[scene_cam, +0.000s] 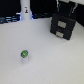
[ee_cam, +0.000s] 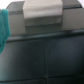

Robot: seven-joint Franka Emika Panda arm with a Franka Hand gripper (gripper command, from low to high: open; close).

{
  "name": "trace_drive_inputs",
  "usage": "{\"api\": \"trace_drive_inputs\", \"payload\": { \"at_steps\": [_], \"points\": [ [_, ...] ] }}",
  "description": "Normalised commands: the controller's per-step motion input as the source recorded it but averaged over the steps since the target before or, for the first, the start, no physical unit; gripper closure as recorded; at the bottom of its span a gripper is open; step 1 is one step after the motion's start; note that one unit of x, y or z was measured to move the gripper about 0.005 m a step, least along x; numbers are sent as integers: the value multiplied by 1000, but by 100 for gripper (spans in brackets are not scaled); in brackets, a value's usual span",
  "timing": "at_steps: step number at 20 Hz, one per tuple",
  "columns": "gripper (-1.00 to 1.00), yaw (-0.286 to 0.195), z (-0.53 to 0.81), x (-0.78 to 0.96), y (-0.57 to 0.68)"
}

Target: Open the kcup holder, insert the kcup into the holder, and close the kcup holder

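The kcup holder (scene_cam: 63,26) is a black boxy unit at the back of the white table, on the exterior view's right. No tray shows pulled out of it. The kcup (scene_cam: 24,53), a tiny pod with a green top, sits alone on the table toward the exterior view's left, well apart from the holder. My gripper (ee_cam: 44,16) shows in the wrist view as a teal finger at the left edge, close over a dark flat surface (ee_cam: 45,60) that looks like the holder. I cannot tell how its jaws stand. In the exterior view the arm is only faint above the holder.
A white upright object (scene_cam: 26,12) stands at the back on the exterior view's left, before a dark background. A teal shape (ee_cam: 4,27) fills one edge of the wrist view. The white table (scene_cam: 50,60) spreads between the kcup and the holder.
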Motion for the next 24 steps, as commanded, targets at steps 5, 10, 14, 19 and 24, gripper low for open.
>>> {"api": "trace_drive_inputs", "payload": {
  "at_steps": [5,10,14,19,24],
  "points": [
    [-100,-12,-320,48,195],
    [-100,-9,-390,-27,221],
    [-100,-8,-390,-209,59],
    [-100,-3,-25,-153,-35],
    [-100,0,245,-312,-293]
  ]
}}
